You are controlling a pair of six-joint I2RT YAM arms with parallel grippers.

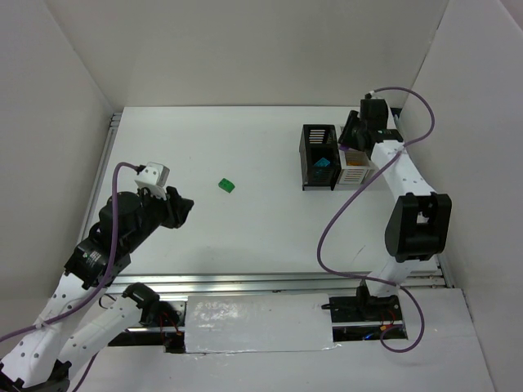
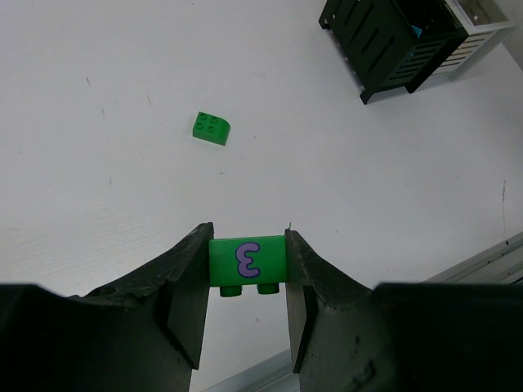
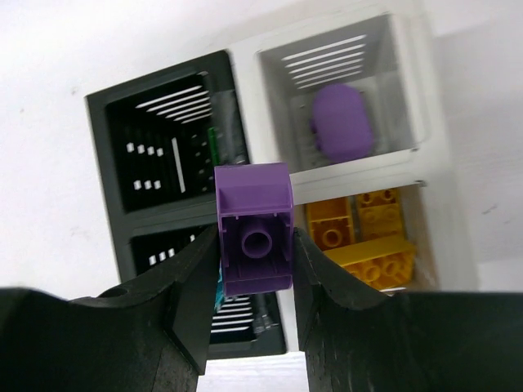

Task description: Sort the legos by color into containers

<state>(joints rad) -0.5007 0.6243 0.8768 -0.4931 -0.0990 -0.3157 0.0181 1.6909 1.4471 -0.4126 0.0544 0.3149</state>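
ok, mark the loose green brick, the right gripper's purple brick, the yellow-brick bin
loose green brick (image 2: 212, 128): left wrist view, studded top.
purple brick (image 3: 255, 233): right wrist view, hollow underside.
yellow-brick bin (image 3: 445, 237): right wrist view, right wall.

The left tool (image 2: 247, 245) grips a small green plastic brick (image 2: 247, 263); a loose green studded brick (image 2: 212, 128) lies at 11 o'clock, a black slotted bin (image 2: 384, 49) at 1 o'clock.

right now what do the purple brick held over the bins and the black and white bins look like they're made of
Purple brick: hard moulded plastic, smooth with a soft sheen; crisp edges and a hollow tube underneath show it. Black bins and white bins: likely rigid plastic too, matt, with thin walls and neatly cut slots; painted metal cannot be ruled out.
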